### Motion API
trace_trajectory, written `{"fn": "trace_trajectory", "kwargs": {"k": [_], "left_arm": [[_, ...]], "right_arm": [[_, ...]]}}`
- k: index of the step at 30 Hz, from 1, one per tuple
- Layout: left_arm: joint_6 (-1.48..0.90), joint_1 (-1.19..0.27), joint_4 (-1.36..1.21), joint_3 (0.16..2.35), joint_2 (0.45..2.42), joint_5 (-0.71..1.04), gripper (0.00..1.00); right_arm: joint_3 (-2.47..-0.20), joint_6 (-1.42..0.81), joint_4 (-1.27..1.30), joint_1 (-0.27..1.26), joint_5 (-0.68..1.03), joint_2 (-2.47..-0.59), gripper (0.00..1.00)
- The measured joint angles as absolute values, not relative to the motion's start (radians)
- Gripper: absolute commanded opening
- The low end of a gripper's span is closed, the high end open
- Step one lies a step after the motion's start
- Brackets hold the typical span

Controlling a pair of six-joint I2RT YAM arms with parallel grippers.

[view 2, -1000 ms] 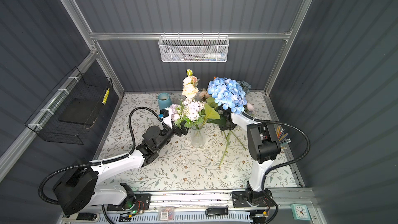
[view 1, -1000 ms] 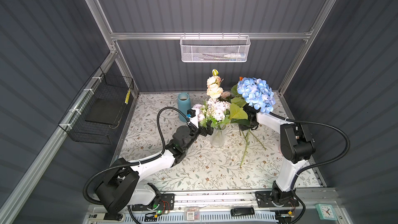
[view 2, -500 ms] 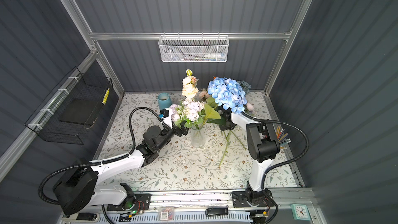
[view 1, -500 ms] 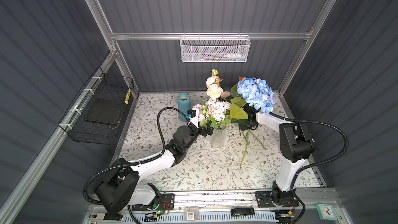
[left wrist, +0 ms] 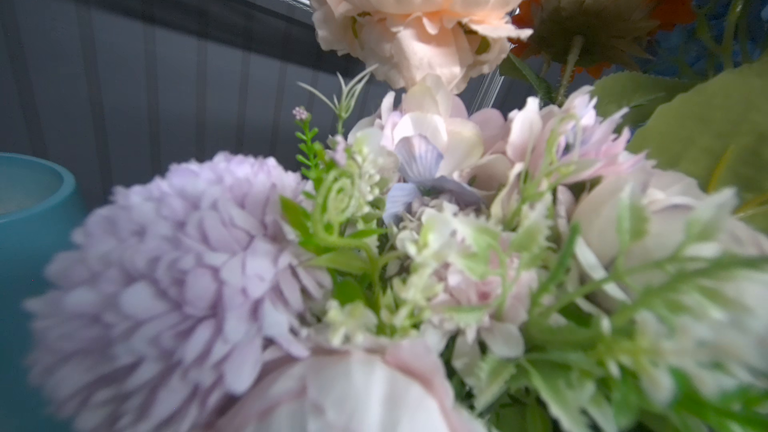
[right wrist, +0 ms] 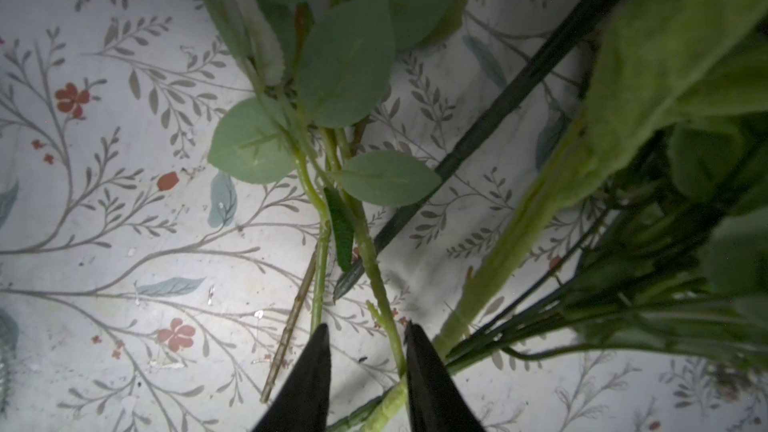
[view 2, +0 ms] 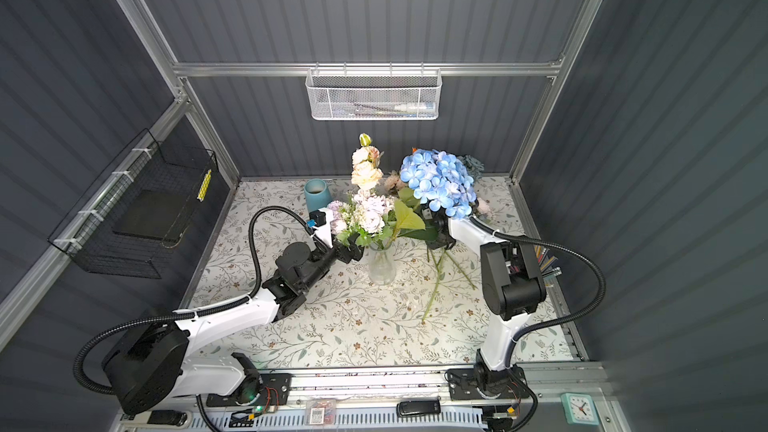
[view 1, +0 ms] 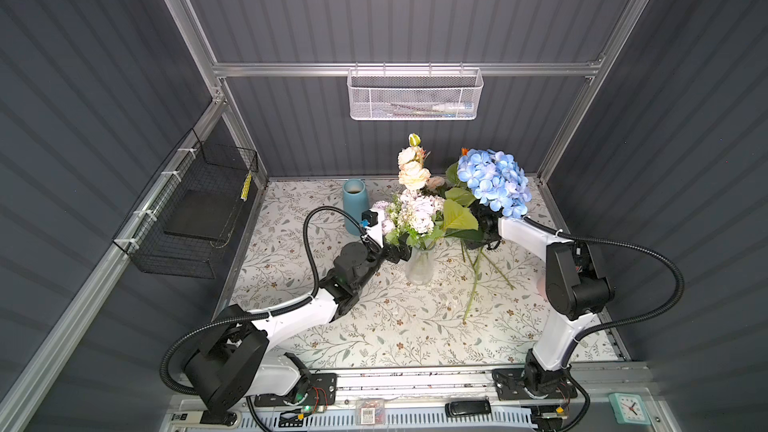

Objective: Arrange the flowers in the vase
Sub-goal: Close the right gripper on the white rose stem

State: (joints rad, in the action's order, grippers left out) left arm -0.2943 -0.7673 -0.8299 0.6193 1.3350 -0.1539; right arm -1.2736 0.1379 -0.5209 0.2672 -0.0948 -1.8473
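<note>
looking like a robotics lab cell: being boxed in by dark grey ribbed panels (view 1: 104, 76) on aluminium framing (view 1: 407, 69); carrying robot arms (view 1: 291, 322) bolted to a rail (view 1: 415, 376) at the front edge; hanging a white mesh basket (view 1: 413, 97) and a black wire basket (view 1: 174, 259) off the frame; wearing a floral cloth (view 1: 395, 326) as tabletop; keeping a small teal clock (view 1: 629, 408) by the rail.
</note>
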Motion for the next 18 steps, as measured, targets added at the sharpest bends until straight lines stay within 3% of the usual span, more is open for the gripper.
{"fn": "trace_trajectory", "kwargs": {"k": [7, 18], "left_arm": [[-0.294, -0.767, -0.83, 0.619, 1.335, -0.154, 0.99], [-0.294, -0.767, -0.813, 0.619, 1.325, -0.155, 0.99]], "right_arm": [[-1.301, 0.155, -0.521, 0.267, -0.107, -1.907, 0.38], [-1.315, 0.162, -0.513, 0.267, -0.098, -1.959, 0.18]]}}
